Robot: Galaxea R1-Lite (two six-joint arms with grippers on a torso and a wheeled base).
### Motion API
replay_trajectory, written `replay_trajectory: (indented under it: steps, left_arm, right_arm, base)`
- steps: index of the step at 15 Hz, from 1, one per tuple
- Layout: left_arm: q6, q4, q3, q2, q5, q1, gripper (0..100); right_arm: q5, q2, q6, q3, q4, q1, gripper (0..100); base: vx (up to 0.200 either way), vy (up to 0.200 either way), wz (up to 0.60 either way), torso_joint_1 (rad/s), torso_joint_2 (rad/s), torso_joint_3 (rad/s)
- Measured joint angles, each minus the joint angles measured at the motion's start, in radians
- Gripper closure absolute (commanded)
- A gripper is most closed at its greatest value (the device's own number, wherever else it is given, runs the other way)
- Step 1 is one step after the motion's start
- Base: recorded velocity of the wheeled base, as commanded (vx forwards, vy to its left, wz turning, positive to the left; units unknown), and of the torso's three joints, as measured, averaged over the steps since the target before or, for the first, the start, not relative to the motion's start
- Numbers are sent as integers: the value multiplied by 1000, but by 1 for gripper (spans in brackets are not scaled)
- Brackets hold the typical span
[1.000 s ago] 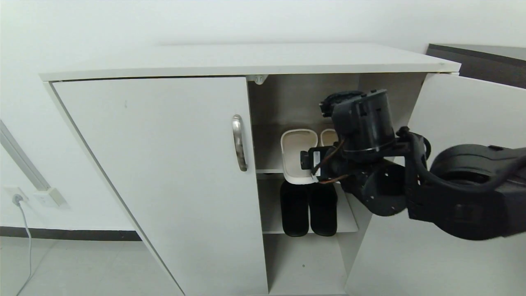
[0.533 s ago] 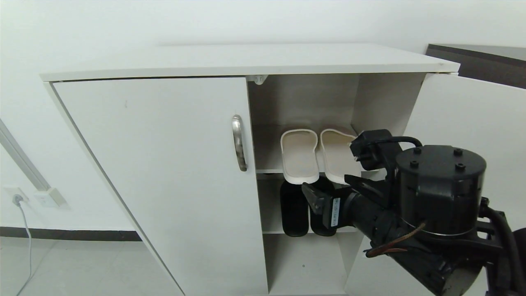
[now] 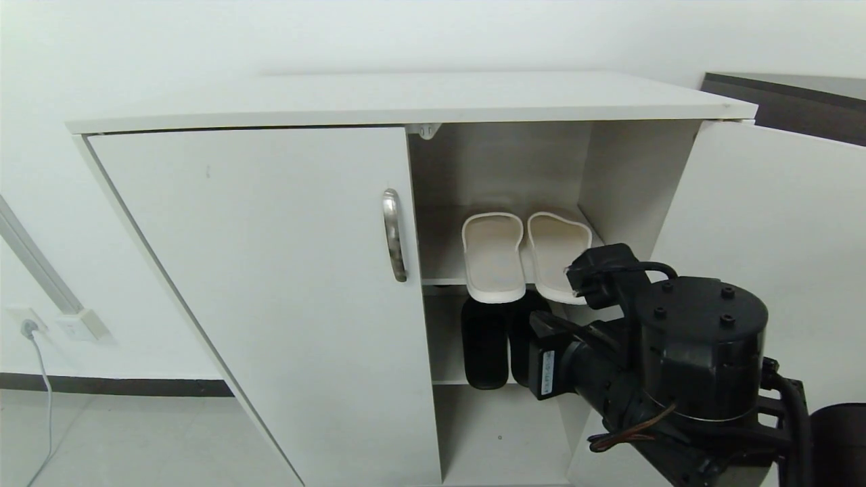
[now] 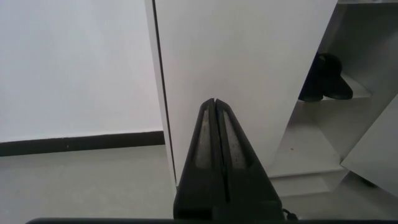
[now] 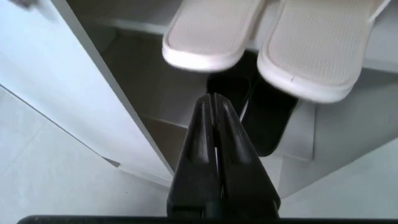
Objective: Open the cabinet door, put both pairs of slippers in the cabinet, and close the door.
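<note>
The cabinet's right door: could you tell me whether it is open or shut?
Open. The right door is swung out, exposing the white slippers on a shelf above the black slippers.

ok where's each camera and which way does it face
Head view: on the head, facing forward and down at the cabinet; right arm lower right.
Left wrist view: left wrist, along the shut left gripper toward the closed door.
Right wrist view: right wrist, along the shut right gripper toward white slippers above black slippers.
Shared: black slippers, all three.
</note>
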Motion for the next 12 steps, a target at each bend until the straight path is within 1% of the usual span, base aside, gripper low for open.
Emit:
replay_trajectory:
  steps: [1,2,4,12]
  left_arm:
    - [0,0,0,0,0,0,100]
    - [0,0,0,0,0,0,100]
    - [0,0,0,0,-1,0,100]
    - [0,1,0,0,-1,0,100]
  right_arm:
    - [1,2,-14,10,-13,0,100]
    - [1,4,-19,16,-16,0,100]
    - [7,9,-46,37,-73,-3,100]
    - [7,23,-54,52,-74,-12,100]
  base:
    - [0,0,0,0,0,0]
    - [-200,0,0,-2,2,2]
    - [-200,0,0,10,5,7]
    - [-200,0,0,1,4,2]
